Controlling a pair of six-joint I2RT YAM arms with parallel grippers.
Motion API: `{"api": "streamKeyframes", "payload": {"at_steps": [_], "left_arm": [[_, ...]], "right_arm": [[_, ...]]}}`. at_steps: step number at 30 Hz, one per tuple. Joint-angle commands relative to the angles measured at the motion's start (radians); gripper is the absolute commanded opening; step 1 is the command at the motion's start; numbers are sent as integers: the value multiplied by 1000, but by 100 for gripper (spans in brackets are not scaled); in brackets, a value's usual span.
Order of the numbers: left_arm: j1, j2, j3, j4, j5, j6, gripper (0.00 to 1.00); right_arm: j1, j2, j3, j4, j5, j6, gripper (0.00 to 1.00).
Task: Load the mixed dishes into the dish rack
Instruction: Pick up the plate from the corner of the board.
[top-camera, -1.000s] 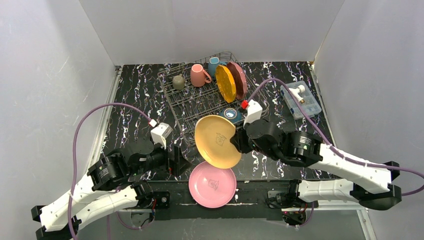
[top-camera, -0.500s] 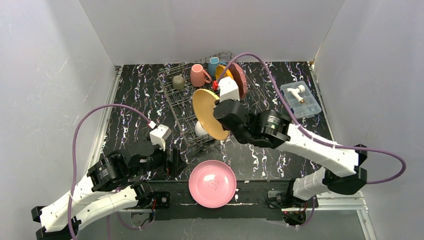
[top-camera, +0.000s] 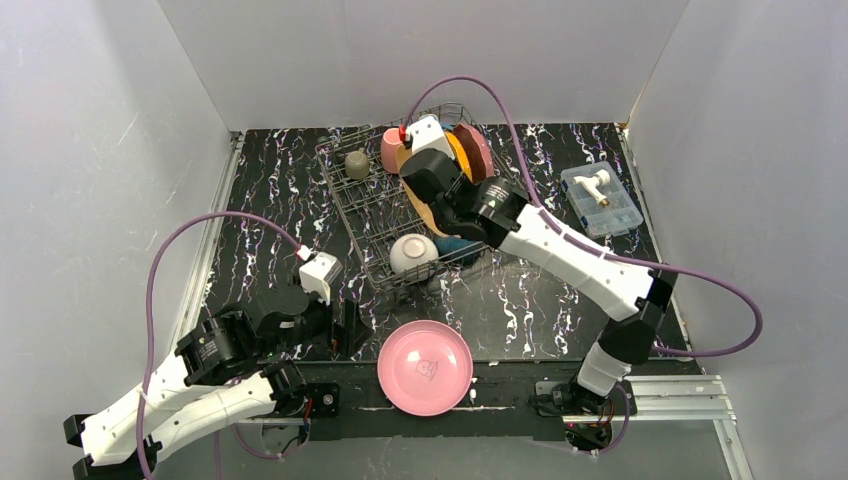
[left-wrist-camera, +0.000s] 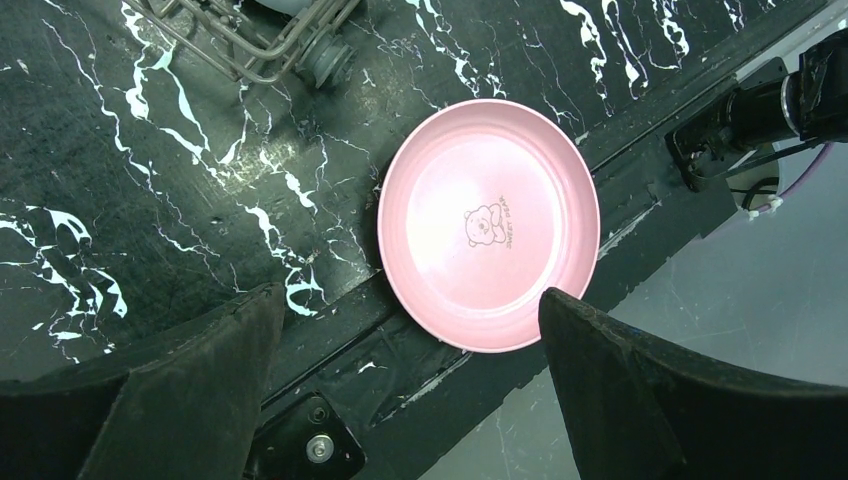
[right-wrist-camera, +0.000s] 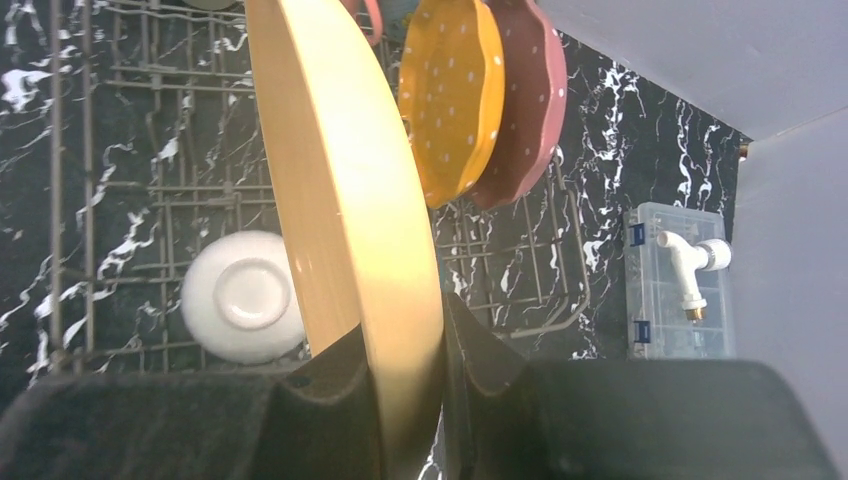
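Right arm (top-camera: 560, 250): stretched far over dish rack (top-camera: 370, 205), jaws grasping yellow plate (right-wrist-camera: 350, 200) on edge; grip visible in wrist view only. Left arm (top-camera: 215, 345): folded near, jaws released above pink plate (left-wrist-camera: 488, 225) on worktop (left-wrist-camera: 120, 200).

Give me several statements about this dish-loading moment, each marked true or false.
The right gripper clamps the rim of the plain yellow round plate. True.
The white bowl sits upside down in the grey wire dish rack. True.
The round pink plate stands in the rack. False: it lies flat at the near edge of the table.
The left gripper grips the pink plate. False: its jaws are open, holding nothing.
The orange dotted plate stands on edge in the rack. True.
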Motion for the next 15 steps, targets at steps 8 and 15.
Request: {"api": "streamKeyframes", "payload": {"at_steps": [8,15], "left_arm": [[1,-12,-24,31,20,27,98],[1,-7,-27,38,36,31,98]], "right_arm": [[-152,122,97,146,-51,-106,1],[-211,173,106,202,-99,-113,1]]}}
